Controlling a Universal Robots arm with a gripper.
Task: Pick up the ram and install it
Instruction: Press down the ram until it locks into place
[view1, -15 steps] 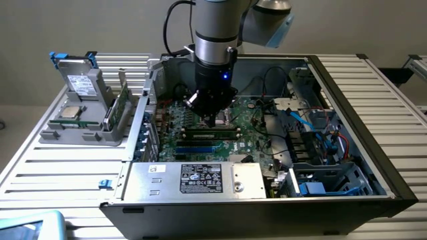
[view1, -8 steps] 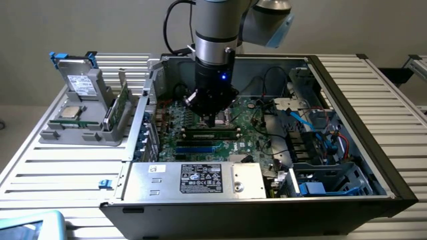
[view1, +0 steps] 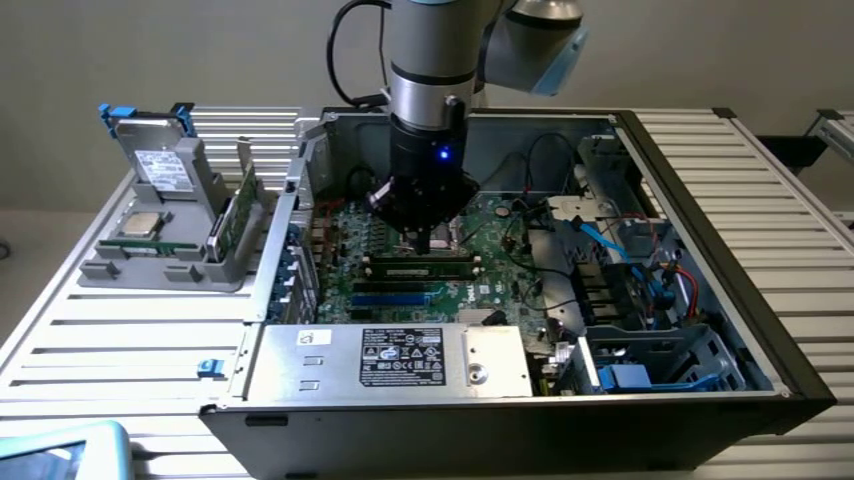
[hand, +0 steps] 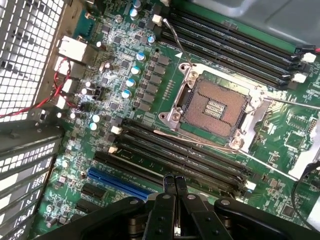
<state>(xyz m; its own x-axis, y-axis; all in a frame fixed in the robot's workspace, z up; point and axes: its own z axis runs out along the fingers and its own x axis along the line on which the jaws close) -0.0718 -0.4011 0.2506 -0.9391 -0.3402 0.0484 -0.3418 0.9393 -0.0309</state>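
The computer case lies open on the slatted tabletop, its walls rising on all sides of the motherboard. The arm reaches down inside through the open top. Inside the case, the power supply closes off the near edge, and a drive cage with blue and red cables crowds the side toward the exterior view's right. The arm and gripper take up the room directly above the board's centre.

The gripper hangs low over the memory slots, beside the empty processor socket. Its fingers are pressed together, tips meeting, with nothing seen between them. In the wrist view they hover just above the slot nearest the blue connector.

The ram stands on edge in the grey holder outside the case, toward the exterior view's left, next to a square processor chip and a boxy drive.
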